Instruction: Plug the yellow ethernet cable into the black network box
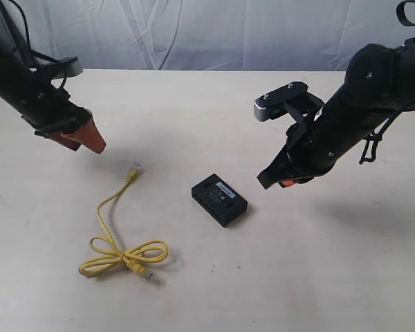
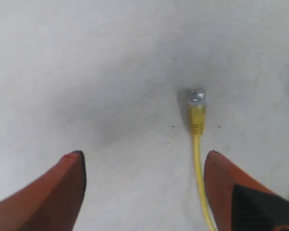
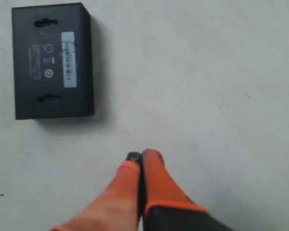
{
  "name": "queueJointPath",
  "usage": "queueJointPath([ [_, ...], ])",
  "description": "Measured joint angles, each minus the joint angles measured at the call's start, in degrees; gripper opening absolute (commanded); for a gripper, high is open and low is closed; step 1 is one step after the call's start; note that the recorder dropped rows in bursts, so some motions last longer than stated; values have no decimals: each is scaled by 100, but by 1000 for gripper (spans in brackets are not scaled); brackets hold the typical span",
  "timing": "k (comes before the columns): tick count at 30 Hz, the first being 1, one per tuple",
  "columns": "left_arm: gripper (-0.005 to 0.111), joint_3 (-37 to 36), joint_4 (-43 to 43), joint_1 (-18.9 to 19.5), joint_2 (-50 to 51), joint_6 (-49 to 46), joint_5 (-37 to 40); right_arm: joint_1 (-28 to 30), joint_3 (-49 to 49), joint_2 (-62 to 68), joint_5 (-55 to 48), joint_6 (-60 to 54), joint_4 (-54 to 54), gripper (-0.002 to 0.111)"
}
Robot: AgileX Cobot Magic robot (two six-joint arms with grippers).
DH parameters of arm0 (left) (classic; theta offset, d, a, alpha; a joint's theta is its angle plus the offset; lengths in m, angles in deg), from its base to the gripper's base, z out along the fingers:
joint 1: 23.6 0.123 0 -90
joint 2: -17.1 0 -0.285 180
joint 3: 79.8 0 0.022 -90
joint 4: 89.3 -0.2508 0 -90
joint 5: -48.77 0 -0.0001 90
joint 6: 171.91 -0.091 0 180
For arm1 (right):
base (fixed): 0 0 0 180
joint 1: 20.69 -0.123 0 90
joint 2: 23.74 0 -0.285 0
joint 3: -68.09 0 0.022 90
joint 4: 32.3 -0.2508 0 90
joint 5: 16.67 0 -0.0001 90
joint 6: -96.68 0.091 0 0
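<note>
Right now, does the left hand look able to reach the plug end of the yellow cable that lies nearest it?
Probably yes. The left hand is open above the table, and the plug of the yellow ethernet cable lies free just ahead of it, with nothing around it to block the way.

The yellow cable (image 1: 124, 254) lies unplugged on the tabletop (image 1: 214, 297), left of centre, with a knotted loop toward the near edge and one end stretched toward the far edge. Apart from it, the black box (image 1: 220, 199) lies flat mid-table, askew to the edges.
</note>
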Motion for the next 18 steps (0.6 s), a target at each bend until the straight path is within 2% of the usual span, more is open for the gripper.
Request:
queueJointPath([
  [6, 64, -489, -932, -636, -726, 713, -293, 155, 0, 10, 319, -279, 156, -1],
  [10, 64, -1036, -1146, -995, -1205, 921, -1058, 557, -161, 159, 176, -1587, -797, -1],
  [13, 64, -1351, -1132, -1260, -1389, 909, -1470, 939, -547, 556, -363, -2624, -1867, -1],
  [18, 64, -1578, -823, -1563, -1406, 884, -1921, 1206, -1252, 1240, -1082, -3186, -2589, -1],
])
